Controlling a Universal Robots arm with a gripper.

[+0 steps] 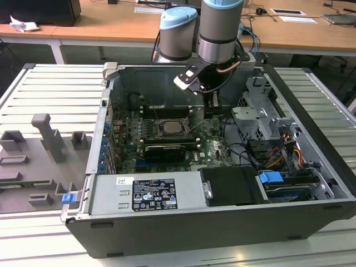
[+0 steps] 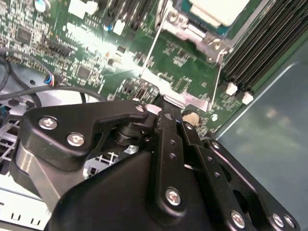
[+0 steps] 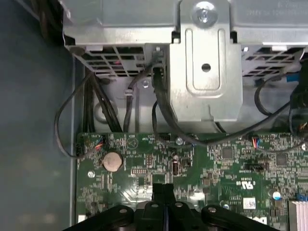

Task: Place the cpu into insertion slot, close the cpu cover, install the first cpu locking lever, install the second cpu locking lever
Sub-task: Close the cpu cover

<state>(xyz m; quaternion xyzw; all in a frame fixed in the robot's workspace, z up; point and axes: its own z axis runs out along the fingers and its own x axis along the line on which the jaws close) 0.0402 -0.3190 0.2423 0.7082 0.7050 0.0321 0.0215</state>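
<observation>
Gripper [image 2: 167, 109] clenched (on nothing I can see) right at the raised cpu cover [image 2: 179, 92], seemingly placed to tip it shut.

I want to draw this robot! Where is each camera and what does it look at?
Exterior view: off the arm, looking down into the open computer case; arm and gripper show.
Second wrist view: on the arm, looking past the gripper at the cpu.
First wrist view: on the arm, looking past the gripper at a metal bracket.
Both wrist views share the green motherboard.
</observation>
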